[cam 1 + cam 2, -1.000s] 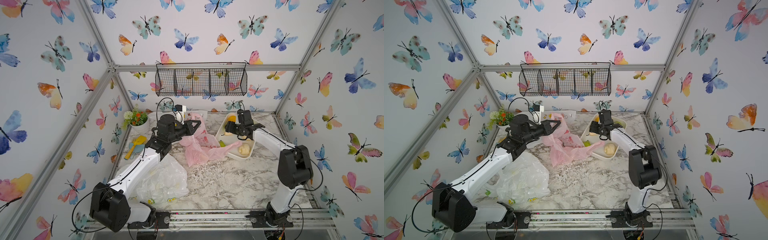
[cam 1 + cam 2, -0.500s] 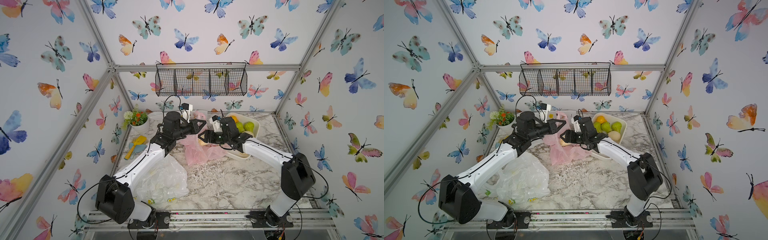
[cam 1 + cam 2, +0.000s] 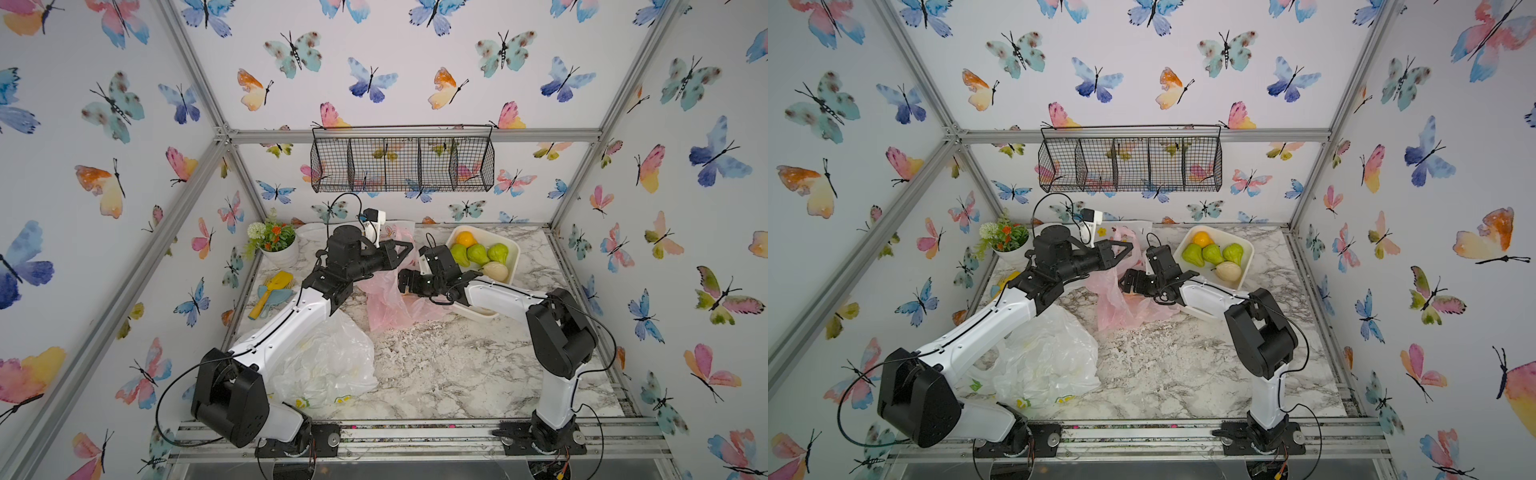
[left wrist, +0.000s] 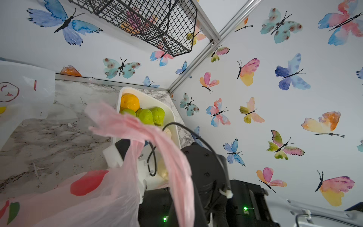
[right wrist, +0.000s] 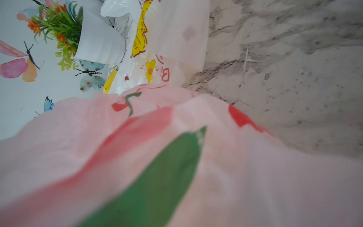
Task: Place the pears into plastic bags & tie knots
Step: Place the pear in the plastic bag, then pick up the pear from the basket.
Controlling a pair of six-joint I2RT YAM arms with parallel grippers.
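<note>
The pink bag (image 3: 390,303) lies slumped on the marble table (image 3: 436,365) in the middle of the frame, one handle drawn up toward the back. The left gripper (image 3: 406,249) is pinched together on that handle, and in the left wrist view the pink strip runs away from it over the bag's mouth. The right gripper (image 3: 404,283) comes in from the right with its nose pushed into the pink plastic. Its fingers show black against the film in both top views, and its own camera sees little but pink with red and green print. They are wide apart, but I cannot tell whether anything sits between them.

The pears I can see are in the white tray (image 3: 494,237), right of centre toward the back, just behind and to the right of the right gripper. Three green pears (image 3: 478,253) sit side by side, their narrow ends seeming to point toward the front. A cream pear (image 3: 495,271) lies crosswise in front of them, its stem pointing left toward that gripper. An orange fruit (image 3: 465,239) sits at the far corner.

The right arm is much the nearer, its forearm crossing the tray's front edge. I judge the next fetch to be a short swing back to the right.

The lemon-print bag (image 3: 328,361) lies at lower left and the doodled bag (image 5: 176,35) at the back. Neither shows a knot. The only letter I can make out is a red shape like a B on the doodled bag, beside a yellow flower. I see no brand.
</note>
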